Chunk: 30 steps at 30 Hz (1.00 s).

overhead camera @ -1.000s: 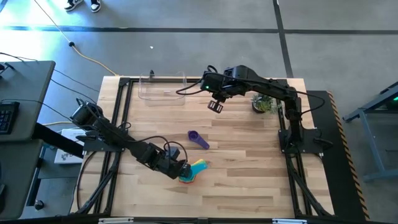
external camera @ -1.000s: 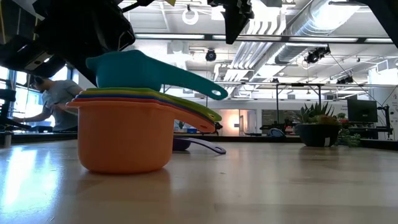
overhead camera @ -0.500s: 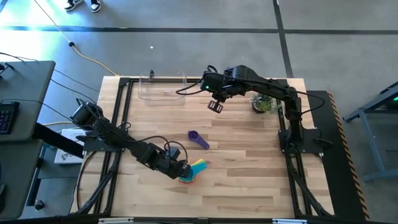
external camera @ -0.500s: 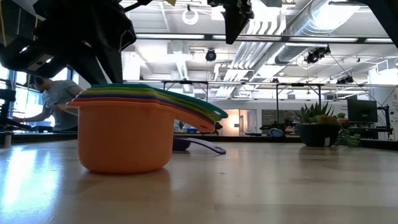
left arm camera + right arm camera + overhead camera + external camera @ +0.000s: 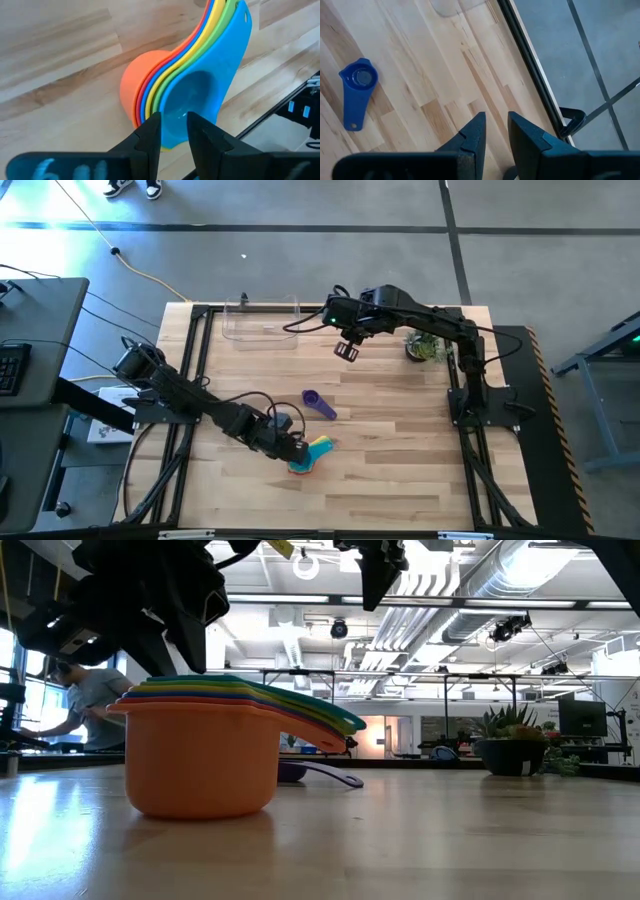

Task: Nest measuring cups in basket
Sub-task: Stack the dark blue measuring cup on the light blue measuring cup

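Left gripper (image 5: 296,452) low over stack of nested cups (image 5: 310,454) near bench (image 5: 400,440) front edge; fingers (image 5: 150,135) nearly together, narrow gap, just above teal cup (image 5: 205,95) sitting topmost in stack, not gripping it. Orange cup (image 5: 195,765) outermost, resting on bench. Purple cup (image 5: 319,403) lies alone mid-bench, apart from stack. Clear basket (image 5: 262,320) at far edge, well apart from cups. Right gripper (image 5: 346,348) hangs above bench near basket; fingers (image 5: 472,135) close together, holding nothing. Potted plant (image 5: 424,347) at far right.
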{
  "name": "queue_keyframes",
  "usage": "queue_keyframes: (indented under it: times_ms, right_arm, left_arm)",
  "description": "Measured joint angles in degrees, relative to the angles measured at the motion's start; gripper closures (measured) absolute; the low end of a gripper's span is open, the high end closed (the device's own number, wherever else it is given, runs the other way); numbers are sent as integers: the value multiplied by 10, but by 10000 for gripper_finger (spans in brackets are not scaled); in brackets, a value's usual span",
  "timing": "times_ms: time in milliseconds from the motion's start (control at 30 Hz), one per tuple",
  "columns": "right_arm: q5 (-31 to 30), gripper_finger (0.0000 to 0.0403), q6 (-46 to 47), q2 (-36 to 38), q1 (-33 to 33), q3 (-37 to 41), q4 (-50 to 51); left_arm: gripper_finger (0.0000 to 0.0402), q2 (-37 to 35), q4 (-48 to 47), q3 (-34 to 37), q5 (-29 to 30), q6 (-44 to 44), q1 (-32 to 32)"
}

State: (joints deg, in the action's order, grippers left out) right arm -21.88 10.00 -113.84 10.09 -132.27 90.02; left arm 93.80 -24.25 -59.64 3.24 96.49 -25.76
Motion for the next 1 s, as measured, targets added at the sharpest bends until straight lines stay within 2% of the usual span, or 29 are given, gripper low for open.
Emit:
queue_keyframes:
  times_ms: [400, 567, 733, 1000]
  right_arm:
    - [10, 329, 0, 0, 0, 0, 0]
    - [14, 329, 0, -1, 0, 0, 0]
    - [62, 329, 2, -1, 0, 0, -5]
    - [103, 329, 5, -2, -2, 0, -21]
  left_arm:
    - [316, -32, -37, 0, 2, -59, 6]
    - [316, -70, -119, 0, 4, -81, 14]
    - [316, -127, -213, 0, 17, -115, 29]
    - [316, -221, -344, 0, 42, -226, 69]
